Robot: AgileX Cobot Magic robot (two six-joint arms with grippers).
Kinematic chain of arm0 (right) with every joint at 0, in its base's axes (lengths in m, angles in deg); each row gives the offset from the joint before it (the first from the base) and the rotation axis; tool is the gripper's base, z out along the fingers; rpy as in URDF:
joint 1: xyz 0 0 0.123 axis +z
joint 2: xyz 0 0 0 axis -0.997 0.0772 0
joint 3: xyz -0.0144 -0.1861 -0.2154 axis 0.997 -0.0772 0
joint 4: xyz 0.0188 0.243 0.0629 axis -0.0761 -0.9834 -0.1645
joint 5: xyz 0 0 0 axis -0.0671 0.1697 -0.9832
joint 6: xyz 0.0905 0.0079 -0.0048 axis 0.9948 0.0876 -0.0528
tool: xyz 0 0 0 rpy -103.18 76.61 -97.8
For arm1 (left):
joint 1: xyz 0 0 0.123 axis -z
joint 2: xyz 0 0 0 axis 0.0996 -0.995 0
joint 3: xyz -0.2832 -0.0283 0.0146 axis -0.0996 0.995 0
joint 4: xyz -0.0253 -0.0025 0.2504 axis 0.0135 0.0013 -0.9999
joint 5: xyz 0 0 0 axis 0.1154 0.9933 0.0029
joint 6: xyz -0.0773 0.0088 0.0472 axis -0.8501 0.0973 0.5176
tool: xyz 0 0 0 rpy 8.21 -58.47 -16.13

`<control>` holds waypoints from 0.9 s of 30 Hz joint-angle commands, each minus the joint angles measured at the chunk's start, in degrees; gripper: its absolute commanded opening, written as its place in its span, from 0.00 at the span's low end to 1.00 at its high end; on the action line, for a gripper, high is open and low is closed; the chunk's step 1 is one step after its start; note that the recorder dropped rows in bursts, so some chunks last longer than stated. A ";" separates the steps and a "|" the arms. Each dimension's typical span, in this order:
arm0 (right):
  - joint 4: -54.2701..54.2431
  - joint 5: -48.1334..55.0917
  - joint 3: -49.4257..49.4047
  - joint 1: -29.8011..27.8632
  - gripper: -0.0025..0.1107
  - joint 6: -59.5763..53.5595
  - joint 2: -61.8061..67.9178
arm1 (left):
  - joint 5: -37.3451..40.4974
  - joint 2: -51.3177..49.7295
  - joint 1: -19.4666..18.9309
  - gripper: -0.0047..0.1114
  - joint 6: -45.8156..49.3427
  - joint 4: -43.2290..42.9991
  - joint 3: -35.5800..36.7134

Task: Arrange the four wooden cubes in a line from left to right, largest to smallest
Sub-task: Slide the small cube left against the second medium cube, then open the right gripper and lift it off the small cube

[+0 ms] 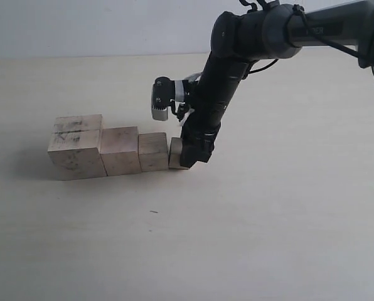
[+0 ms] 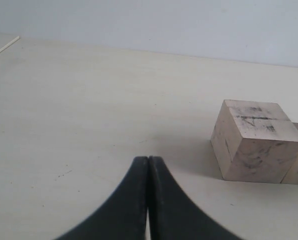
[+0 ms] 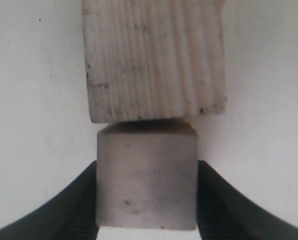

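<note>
Four pale wooden cubes stand in a row on the table. The largest cube [image 1: 77,147], with dark scuff marks, is at the left and also shows in the left wrist view [image 2: 254,140]. Beside it come the second cube [image 1: 120,150], the third cube [image 1: 153,151] and the smallest cube [image 1: 176,154]. My right gripper [image 1: 193,153] reaches down at the row's right end and is opening around the smallest cube [image 3: 146,177], whose far face touches the third cube [image 3: 154,60]. My left gripper [image 2: 148,162] is shut on nothing, away from the cubes.
The light tabletop [image 1: 268,219] stretches wide around the row. The right arm [image 1: 224,69] comes down from the upper right. A pale wall [image 1: 80,25] rises behind the table's far edge.
</note>
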 commanded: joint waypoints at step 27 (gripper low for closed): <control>11.72 1.23 -0.36 -0.01 0.23 21.11 -5.04 | -0.69 0.38 0.51 0.04 -0.01 -0.32 -0.01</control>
